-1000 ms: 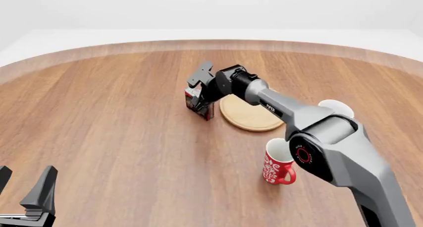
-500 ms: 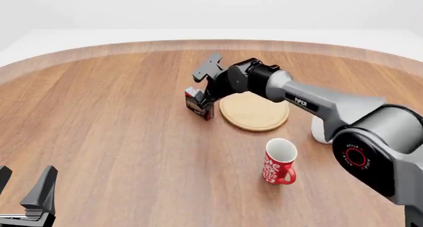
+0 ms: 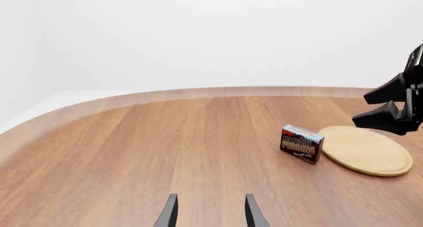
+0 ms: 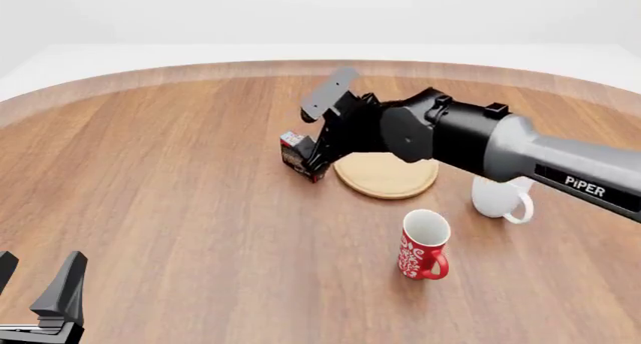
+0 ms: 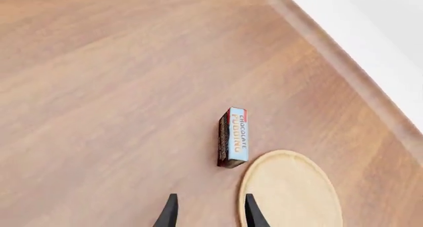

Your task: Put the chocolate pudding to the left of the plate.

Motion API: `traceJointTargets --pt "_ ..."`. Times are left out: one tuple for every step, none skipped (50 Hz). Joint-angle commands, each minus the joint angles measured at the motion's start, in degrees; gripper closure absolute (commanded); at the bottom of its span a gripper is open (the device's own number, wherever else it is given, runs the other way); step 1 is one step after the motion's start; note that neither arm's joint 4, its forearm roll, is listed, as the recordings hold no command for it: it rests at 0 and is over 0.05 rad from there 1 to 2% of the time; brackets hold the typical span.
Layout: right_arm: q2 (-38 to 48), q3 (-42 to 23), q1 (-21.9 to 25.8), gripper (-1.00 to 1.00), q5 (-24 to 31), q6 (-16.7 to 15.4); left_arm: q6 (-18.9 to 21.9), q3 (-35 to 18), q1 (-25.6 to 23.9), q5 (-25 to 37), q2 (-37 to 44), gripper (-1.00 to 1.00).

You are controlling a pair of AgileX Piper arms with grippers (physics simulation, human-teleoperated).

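The chocolate pudding [image 4: 293, 158] stands on the table, close against the left rim of the light-wood plate [image 4: 391, 180]. My right gripper [image 4: 318, 150] hovers above the box and plate rim, open and empty. In the right wrist view the box [image 5: 233, 137] stands apart, beyond the fingertips [image 5: 170, 212], beside the plate [image 5: 290, 192]. My left gripper [image 4: 40, 291] is open and empty at the table's near left. The left wrist view shows the box [image 3: 301, 143], the plate [image 3: 367, 150] and the right gripper [image 3: 390, 110] above it.
A red patterned mug [image 4: 422, 246] stands in front of the plate on the near right. A white mug [image 4: 498, 197] stands right of the plate, partly behind my right arm. The table's curved far edge [image 4: 320, 67] runs behind.
My right gripper has let go of the pudding box and lifted up and back from it. The box stays standing left of the plate. The left arm has not moved.
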Motion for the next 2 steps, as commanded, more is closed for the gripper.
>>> traceJointTargets --pt "-8.3 7.3 1.3 -1.00 -2.7 1.4 0.0 0.0 0.0 0.0 0.0 -1.00" --pt "-8.8 7.7 1.6 -1.00 -2.8 1.8 0.0 0.0 0.0 0.0 0.0 -1.00"
